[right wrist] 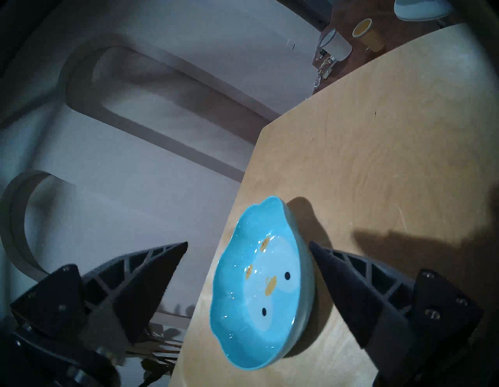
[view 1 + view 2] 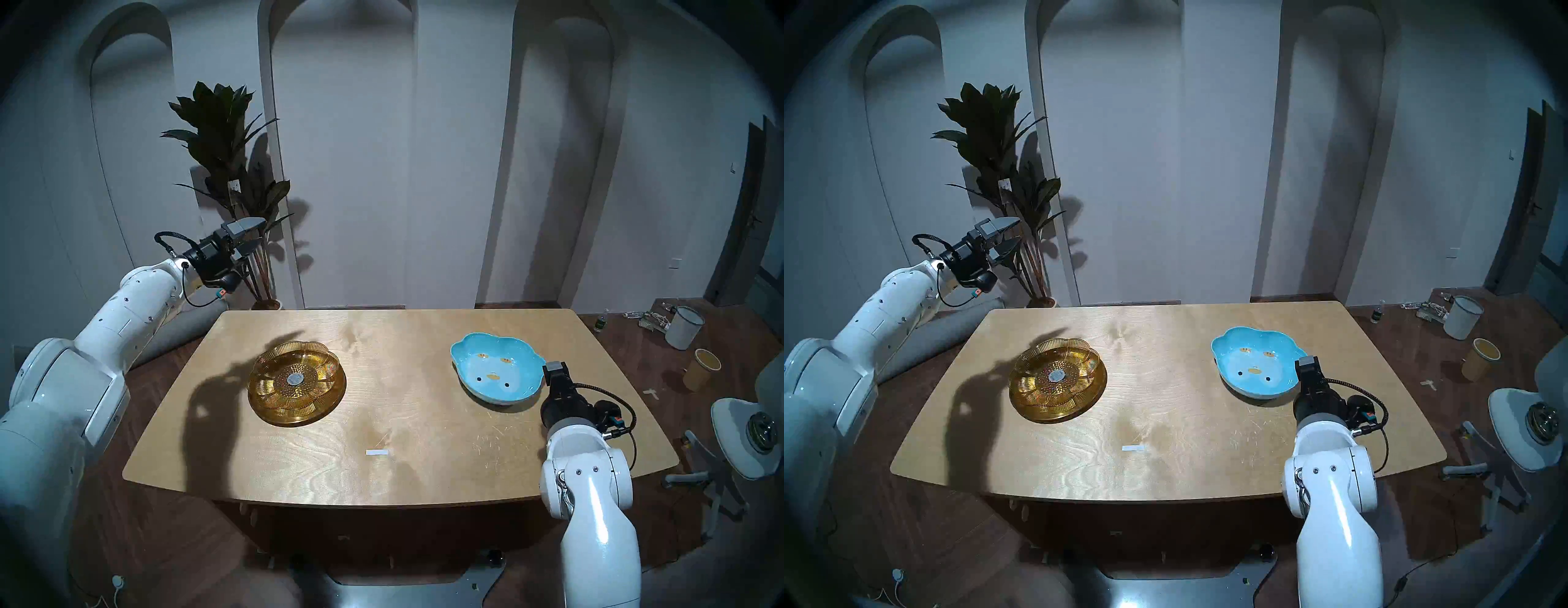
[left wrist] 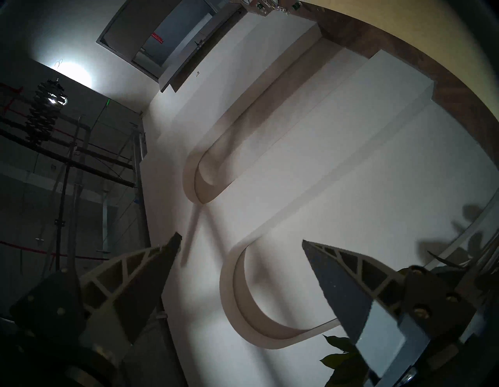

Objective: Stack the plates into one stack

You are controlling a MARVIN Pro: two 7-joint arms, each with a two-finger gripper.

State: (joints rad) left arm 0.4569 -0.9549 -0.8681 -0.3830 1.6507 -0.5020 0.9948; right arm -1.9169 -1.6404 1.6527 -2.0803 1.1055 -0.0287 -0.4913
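Observation:
The amber ribbed flower plate (image 2: pixel 295 379) (image 2: pixel 1055 376) lies on the gold metal plate (image 2: pixel 330 402) (image 2: pixel 1090 398) at the table's left middle. The light-blue lobed dish (image 2: pixel 496 370) (image 2: pixel 1257 367) (image 1: pixel 263 286) sits alone at the right. My right gripper (image 2: pixel 554 366) (image 2: pixel 1307 363) (image 1: pixel 248 242) is open at the dish's near right rim, one finger above the other. In the right wrist view the dish lies between and beyond the fingertips, the lower fingertip (image 1: pixel 320 251) close beside its rim. My left gripper (image 2: pixel 263 232) (image 2: pixel 1018 231) (image 3: pixel 241 240) is open and empty, raised high past the table's far left corner.
A small white strip (image 2: pixel 376 452) lies near the front middle of the wooden table (image 2: pixel 382 484). A potted plant (image 2: pixel 229 170) stands behind the far left corner. A white bucket (image 2: pixel 684 327), a paper cup (image 2: pixel 702 370) and a chair (image 2: pixel 746 437) stand on the floor at the right.

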